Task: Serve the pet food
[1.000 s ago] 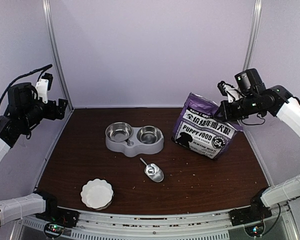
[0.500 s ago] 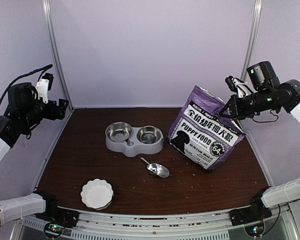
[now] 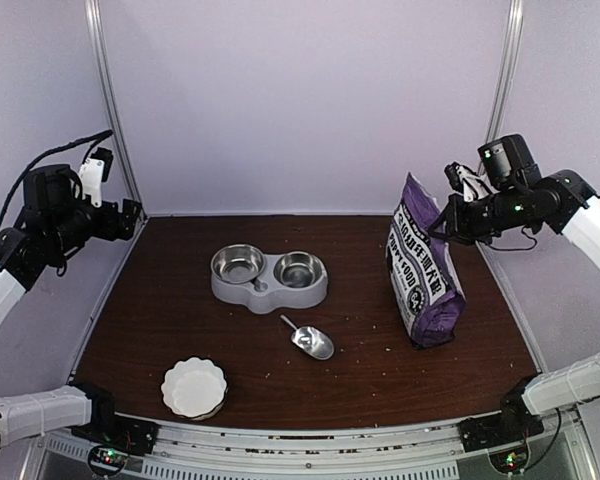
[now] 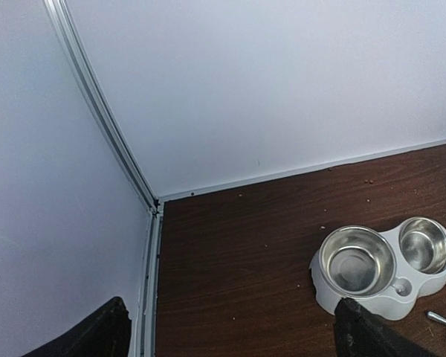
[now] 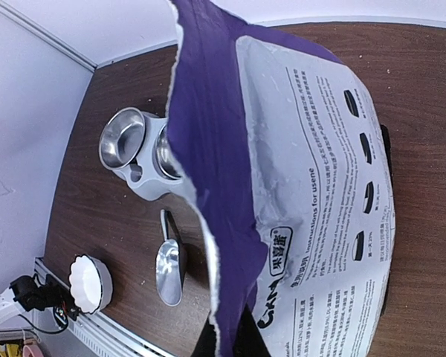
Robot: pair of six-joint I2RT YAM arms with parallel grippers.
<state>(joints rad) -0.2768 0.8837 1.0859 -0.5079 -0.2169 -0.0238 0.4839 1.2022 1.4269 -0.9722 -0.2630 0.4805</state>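
Step in hand, as I read it: getting the bag ready, no serving done yet. R pincer (image 3: 450, 215) is clenched on the top edge of the purple-and-white bag (image 3: 425, 270). The bag is roughly upright at the right of the worktop (image 3: 180, 320), edge-on to the top cam, and its base seems to rest on the wood.

Pet food isn't visible as a heap anywhere, so it's prob. all inside the bag. A few dark specks (image 4: 369, 181) on the wood could be stray bits, but they're too small to tell.

L pincer (image 3: 128, 215) is released w/ fingers wide, raised at the far left and well apart from everything.

Twin-bowl feeder (image 3: 268, 278) sits mid-worktop, both cups looking empty. The metal scoop (image 3: 310, 340) lies just in front of it and looks empty too. The white dish (image 3: 193, 387) sits near the front left.

Next move prob. calls for the L arm to come down for the scoop handle while R keeps the bag mouth steady and reachable. Or R tips the bag toward a cup, which needs a slow tilt so the food doesn't spill.
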